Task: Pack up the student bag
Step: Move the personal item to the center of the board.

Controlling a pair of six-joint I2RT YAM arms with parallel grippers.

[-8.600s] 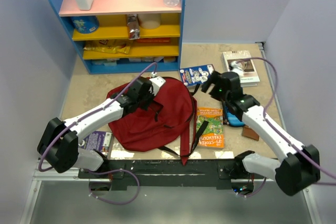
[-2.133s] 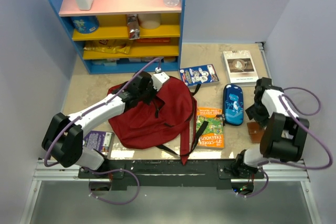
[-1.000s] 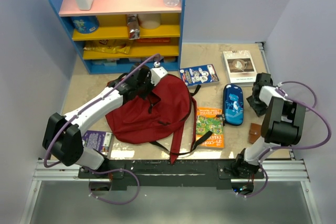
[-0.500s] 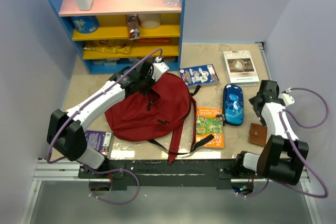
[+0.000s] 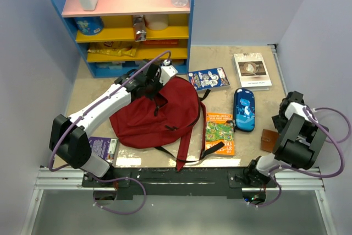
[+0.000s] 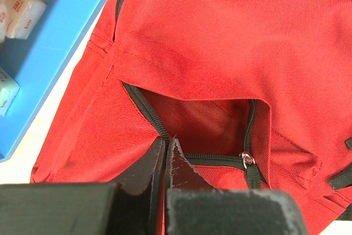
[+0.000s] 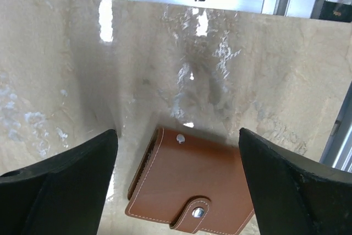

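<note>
The student bag, a dark red backpack, lies flat on the worktop at about 9 o'clock from the orange book, with its black-edged straps trailing toward 5 o'clock. The left arm reaches across to the bag's far edge at 12 o'clock, where the left claw is pressed shut, a thin sliver of red fabric caught between its fingers right at the black zipper edge of an opened pocket. The pocket gapes, showing red lining, and a small metal zipper pull sits at its 4 o'clock corner. A blue shelf stands just beyond the bag at 12 o'clock. The right arm is folded back at the worktop's 4 o'clock side, and the right claw is spread wide, pointing down over a brown wallet that lies flat on the worktop between the two fingers, touching neither. In the overhead view the wallet sits at 4 o'clock from a blue pencil case, which lies just beside the orange book at its 1 o'clock.
</note>
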